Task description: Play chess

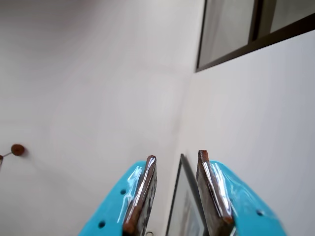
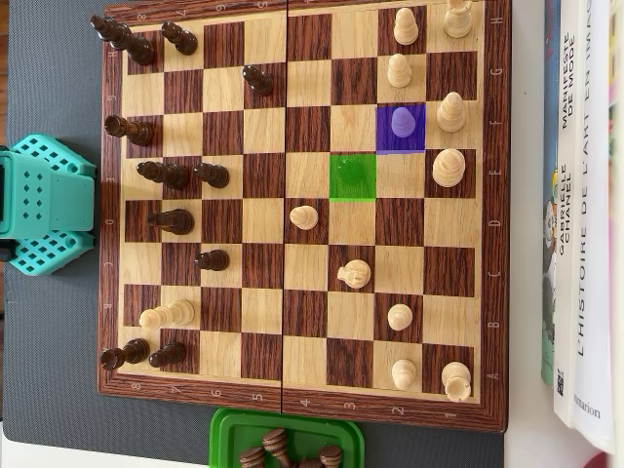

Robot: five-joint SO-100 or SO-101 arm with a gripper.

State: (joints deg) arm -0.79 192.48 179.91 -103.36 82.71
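The gripper [image 1: 177, 191] is parted and holding nothing, and the wrist view shows it aimed up at a wall and a dark window frame [image 1: 251, 44], nowhere near the chessboard [image 2: 292, 398]. On that board, in the overhead view, a pale pawn tinted purple [image 2: 402, 122] stands on a purple square, and the green square [image 2: 352, 176] lies one step diagonally from it, toward the board's middle. The risk, I reckon, is the long descent: pale pieces [image 2: 449, 168] crowd just beside the purple pawn (one brush could topple them). The lone pale pawn [image 2: 304, 216] near the green square could also be knocked on release.
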